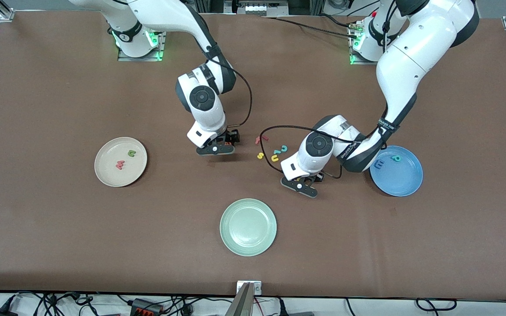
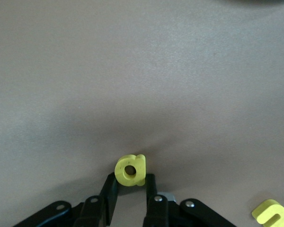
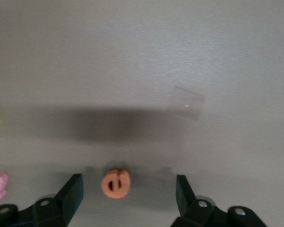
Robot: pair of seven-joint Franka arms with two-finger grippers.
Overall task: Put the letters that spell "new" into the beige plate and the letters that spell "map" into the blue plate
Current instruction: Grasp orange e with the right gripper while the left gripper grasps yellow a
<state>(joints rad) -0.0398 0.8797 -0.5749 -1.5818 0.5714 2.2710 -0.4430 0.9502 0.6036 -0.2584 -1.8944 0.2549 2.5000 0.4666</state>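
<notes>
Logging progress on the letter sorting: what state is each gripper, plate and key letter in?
Left gripper: closing on the yellow a.
Right gripper: open around the orange e.
Beige plate: holds two letters.
Blue plate: holds two letters.
Green plate: holds none.

Small white lettering is seen on the black band of the left arm's white wrist [image 1: 387, 126], but it cannot be read.
</notes>
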